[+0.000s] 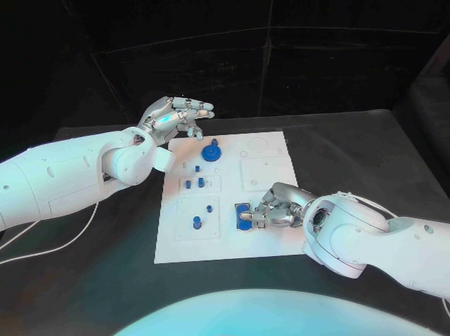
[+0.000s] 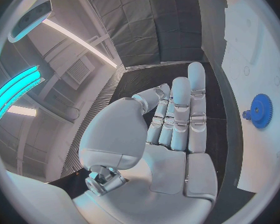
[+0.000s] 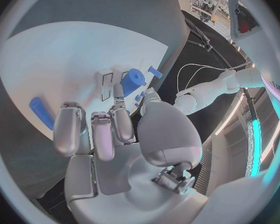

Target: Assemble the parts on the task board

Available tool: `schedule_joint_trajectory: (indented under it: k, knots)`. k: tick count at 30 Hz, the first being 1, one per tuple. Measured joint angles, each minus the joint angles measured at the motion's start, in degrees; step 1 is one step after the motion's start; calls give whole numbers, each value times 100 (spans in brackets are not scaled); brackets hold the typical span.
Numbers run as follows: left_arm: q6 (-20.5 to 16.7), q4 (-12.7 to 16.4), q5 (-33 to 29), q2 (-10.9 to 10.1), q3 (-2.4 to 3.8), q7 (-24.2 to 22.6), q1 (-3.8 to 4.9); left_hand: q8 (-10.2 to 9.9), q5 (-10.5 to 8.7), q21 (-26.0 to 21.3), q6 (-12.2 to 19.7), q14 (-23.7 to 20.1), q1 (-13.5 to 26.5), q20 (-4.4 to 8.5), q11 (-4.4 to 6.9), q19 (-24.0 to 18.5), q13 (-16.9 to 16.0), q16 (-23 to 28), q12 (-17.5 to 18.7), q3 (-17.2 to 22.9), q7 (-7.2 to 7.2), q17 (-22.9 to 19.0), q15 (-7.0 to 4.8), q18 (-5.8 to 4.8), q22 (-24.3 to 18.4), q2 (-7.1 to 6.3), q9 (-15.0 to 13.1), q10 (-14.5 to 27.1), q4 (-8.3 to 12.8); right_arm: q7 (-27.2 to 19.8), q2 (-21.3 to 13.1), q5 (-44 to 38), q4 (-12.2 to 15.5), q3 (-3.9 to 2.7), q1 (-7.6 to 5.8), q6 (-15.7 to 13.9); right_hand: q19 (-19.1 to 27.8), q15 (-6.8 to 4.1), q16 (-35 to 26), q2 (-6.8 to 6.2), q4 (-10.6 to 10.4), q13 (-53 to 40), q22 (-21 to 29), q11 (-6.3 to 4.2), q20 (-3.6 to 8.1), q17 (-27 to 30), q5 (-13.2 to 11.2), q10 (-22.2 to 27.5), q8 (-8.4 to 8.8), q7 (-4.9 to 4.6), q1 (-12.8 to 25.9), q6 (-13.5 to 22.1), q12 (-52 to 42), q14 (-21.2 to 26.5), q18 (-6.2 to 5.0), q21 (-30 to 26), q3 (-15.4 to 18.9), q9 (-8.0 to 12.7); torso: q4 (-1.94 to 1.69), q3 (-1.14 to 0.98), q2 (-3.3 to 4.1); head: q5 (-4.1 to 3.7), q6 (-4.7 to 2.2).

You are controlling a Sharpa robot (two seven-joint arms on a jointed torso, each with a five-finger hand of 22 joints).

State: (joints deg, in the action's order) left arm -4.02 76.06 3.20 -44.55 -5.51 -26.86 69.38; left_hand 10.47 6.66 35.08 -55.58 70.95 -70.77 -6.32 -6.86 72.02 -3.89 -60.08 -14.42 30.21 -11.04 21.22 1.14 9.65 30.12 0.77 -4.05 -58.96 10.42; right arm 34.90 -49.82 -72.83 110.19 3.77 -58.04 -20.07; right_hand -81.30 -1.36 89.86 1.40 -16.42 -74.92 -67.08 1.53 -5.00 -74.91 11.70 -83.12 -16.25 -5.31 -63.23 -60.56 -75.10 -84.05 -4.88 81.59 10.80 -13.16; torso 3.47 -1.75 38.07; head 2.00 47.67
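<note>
A: How are the arms posed?

B: The left hand [image 1: 176, 115] is raised at the upper left of the head view, past the task board's [image 1: 270, 231] far corner, fingers extended together, nothing held. The right hand [image 1: 273, 208] is raised above the board's lower right edge, fingers curled over a blue part [image 1: 244, 216].

A: And the materials?

B: A flat white board on a black surface [image 1: 114, 280]; a blue toothed gear [image 1: 211, 151] is seen upper centre, small blue pegs [image 1: 194, 183] mid-board.

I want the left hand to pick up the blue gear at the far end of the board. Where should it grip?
Probably from above, by the raised hub: the blue gear lies flat on the task board, leaving its toothed rim little purchase. The left hand, empty, hovers beside it.
</note>
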Motion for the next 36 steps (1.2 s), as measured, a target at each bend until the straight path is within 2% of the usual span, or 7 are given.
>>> schedule_joint_trajectory:
  k: [7,12,16,22,28,31,36]
  knots:
    - [1,1,0,-9,0,5,0,24,0,0,0,-21,0,-17,0,-17,0,0,-24,17,0,-8,21,0,0,0,0,0,17,-40,24,2,-20,0,0,67,-21,0,0,104,36,0,-9,-12,21,0,307,-12,0,20,-269,-20,0,0,0,0,0,-32,-2,1,0,0,7]
    - [1,6,0,-12,0,7,0,24,0,0,0,-21,0,-17,0,-17,0,0,-24,17,0,-8,21,0,1,0,0,0,17,-63,42,5,-39,0,0,91,-21,0,0,116,238,-1,-20,-20,21,0,464,-20,30,20,-649,-20,0,0,0,0,-38,-54,-2,3,0,6,14]
    - [1,7,0,-16,0,9,0,23,0,0,0,-21,0,-17,0,-17,0,0,-24,17,0,-7,21,0,1,0,0,0,17,-74,56,1,-79,0,0,106,-21,1,0,134,525,-35,-27,-18,20,0,284,-19,52,20,-1102,-20,-11,0,0,0,-192,-65,-2,4,0,8,14]
    - [1,10,0,-22,0,12,0,23,0,0,0,-21,0,-17,0,-17,0,0,-24,17,0,-7,21,0,1,0,0,0,17,-86,116,-49,-138,-9,-8,112,-1,-24,0,135,729,-41,-33,-40,44,0,39,-41,51,44,-1339,-80,10,16,0,0,-284,-84,-2,4,0,7,18]
    - [0,12,0,-26,0,16,0,23,0,0,0,-21,0,-17,0,-17,0,0,-24,17,0,-7,21,0,1,0,0,0,17,-88,158,-122,-191,-12,-12,115,-19,-39,0,169,775,-43,-33,-52,62,1,-35,-48,51,63,-1374,-100,10,0,-1,0,-316,-95,-2,3,0,2,24]
    - [0,14,0,-30,0,18,0,23,0,0,0,-21,0,-17,0,-17,0,0,-24,17,0,-7,21,0,1,0,0,0,17,-75,149,-151,-223,-5,-10,125,-19,-39,0,240,803,-152,-39,-71,62,1,-35,-29,51,63,-1445,-100,-1,1,-1,0,-344,-95,-2,2,0,5,30]
    - [0,15,0,-38,-1,21,0,23,0,0,0,-21,0,-17,0,-17,0,0,-24,17,0,-7,21,0,1,1,0,0,17,-53,85,-186,-247,4,2,161,-19,-38,0,240,804,-159,-59,-71,62,-4,-35,-29,50,63,-1445,-101,10,1,0,0,-345,-102,-1,2,1,-3,24]
